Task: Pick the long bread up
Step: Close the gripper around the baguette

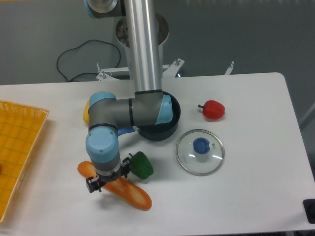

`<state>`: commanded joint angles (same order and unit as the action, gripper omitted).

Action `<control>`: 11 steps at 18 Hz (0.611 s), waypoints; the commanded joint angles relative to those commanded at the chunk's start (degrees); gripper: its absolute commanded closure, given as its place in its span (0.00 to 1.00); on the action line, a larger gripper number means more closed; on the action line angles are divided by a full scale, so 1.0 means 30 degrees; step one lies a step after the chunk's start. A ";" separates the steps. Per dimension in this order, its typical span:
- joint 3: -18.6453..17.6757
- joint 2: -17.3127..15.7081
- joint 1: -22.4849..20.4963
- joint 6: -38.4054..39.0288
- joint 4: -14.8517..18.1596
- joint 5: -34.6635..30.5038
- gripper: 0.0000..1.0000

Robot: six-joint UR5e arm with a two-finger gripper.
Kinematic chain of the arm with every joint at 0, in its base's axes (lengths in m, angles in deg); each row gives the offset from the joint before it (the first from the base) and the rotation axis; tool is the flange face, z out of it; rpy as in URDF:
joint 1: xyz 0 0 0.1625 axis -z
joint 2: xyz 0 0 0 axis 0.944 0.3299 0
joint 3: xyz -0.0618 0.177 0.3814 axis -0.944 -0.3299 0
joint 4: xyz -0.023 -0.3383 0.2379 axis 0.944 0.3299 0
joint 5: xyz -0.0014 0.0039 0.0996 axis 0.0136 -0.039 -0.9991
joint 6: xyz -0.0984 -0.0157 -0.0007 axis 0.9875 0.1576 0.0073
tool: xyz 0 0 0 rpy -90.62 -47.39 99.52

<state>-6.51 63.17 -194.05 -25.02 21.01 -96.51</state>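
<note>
On white table [256, 196], long bread [129, 191], grey wall [246, 34]

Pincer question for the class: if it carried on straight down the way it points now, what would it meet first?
Most likely the long bread: the pincer points down right over its middle. Whether they already touch is unclear from this view.

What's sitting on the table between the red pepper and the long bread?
In the camera view, the glass lid and the green pepper lie between the red pepper and the long bread.
</note>
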 joint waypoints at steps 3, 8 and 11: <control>-0.0029 0.0029 0.0029 -0.0088 0.0000 -0.0058 0.00; -0.0029 0.0059 0.0088 -0.0117 0.0000 -0.0117 0.04; -0.0059 0.0059 0.0088 -0.0117 0.0029 -0.0117 0.12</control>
<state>-6.69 63.35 -193.79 -25.37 21.10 -96.86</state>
